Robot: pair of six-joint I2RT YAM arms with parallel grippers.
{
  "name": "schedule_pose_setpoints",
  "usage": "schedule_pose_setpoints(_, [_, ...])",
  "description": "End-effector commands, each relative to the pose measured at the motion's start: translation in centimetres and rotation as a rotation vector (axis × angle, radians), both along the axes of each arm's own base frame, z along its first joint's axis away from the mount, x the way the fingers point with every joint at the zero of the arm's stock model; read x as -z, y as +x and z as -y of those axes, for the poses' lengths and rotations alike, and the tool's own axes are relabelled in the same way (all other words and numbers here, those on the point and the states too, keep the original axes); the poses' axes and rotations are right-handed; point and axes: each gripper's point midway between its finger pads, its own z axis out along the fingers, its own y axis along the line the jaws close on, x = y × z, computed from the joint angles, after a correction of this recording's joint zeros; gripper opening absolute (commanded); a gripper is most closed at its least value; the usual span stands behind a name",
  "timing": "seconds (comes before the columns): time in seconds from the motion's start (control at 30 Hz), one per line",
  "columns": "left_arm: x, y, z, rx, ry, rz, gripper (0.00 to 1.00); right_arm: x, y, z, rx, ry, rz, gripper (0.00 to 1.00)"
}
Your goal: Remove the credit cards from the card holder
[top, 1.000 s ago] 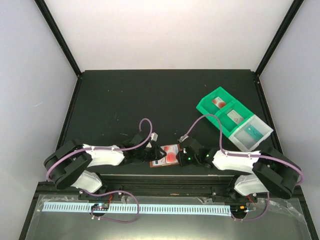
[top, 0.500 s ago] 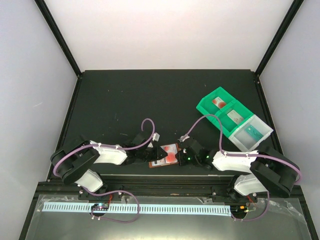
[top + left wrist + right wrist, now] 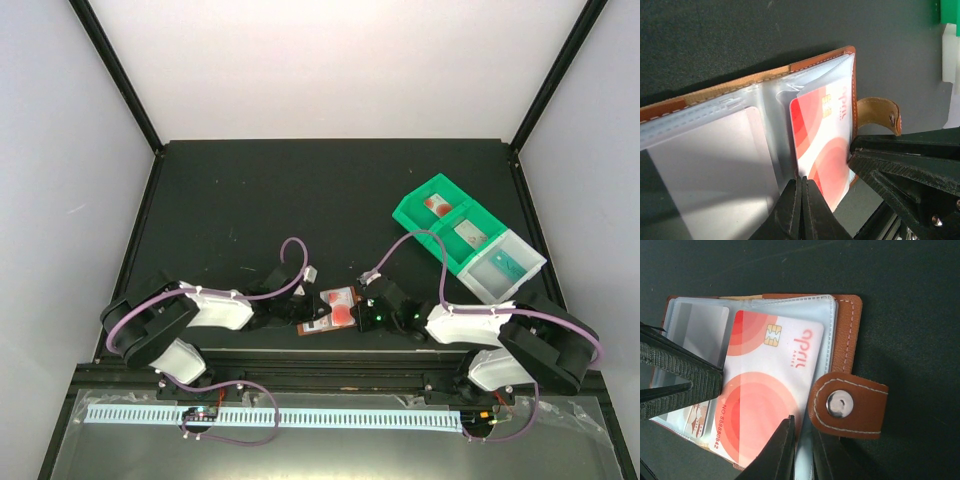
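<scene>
Top view: the brown leather fold-over card holder lies open at the near edge of the black table, between the wrists of the left arm and the right arm. Well apart, on the right, the green compartmented plastic tray appears to hold a card-like piece in each of 3 sections, so part of the job looks done. The rest is still in the holder.

Left wrist view: the white plastic card with round red blots sits in the clear sleeve next to the snap tab, tilted and partly slid out of its pocket. The left fingers are clenched with no gap showing, pinching the near edge where the sleeve and the red-and-white card meet. They seem to pin the card holder down, though I cannot tell whether the card is caught too.

Right wrist view: the right fingers are nearly closed, with only a thin slot between them, nipping the near edge of the red-and-white card just beside the tab. A strip of sleeve may be pinched with it. A pale grey card fills the far-left pocket, and a printed card peeks out beneath. By my count, at least 3 cards remain to be taken out.
</scene>
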Motion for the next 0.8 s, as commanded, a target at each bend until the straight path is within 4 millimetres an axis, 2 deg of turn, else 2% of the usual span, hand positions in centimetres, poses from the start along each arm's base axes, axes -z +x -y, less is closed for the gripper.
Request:
schedule_pose_setpoints(0.0, [-0.9, -0.1, -0.1, 0.013, -0.028, 0.025, 0.02, 3.6, -1.8, 3.3, 0.024, -0.145, -0.071, 0.13])
schedule_pose_setpoints(0.4, [-1.0, 0.1, -1.2, -0.009, -0.002, 0.032, 0.02, 3.6, -1.8, 3.3, 0.027, -0.14, -0.074, 0.13])
schedule_pose_setpoints(0.47, [-0.7, 0.0, -1.2, -0.013, 0.006, 0.021, 0.08, 3.5, -1.7, 3.3, 0.029, -0.138, -0.071, 0.13])
schedule_pose_setpoints(0.6, [-0.2, -0.1, -0.9, -0.014, -0.008, -0.001, 0.27, 3.4, -1.7, 3.2, 0.029, -0.135, -0.071, 0.13])
schedule_pose_setpoints(0.77, [0.3, 0.1, -0.5, -0.019, -0.019, -0.008, 0.31, 3.5, -1.7, 3.1, 0.027, -0.134, -0.075, 0.13])
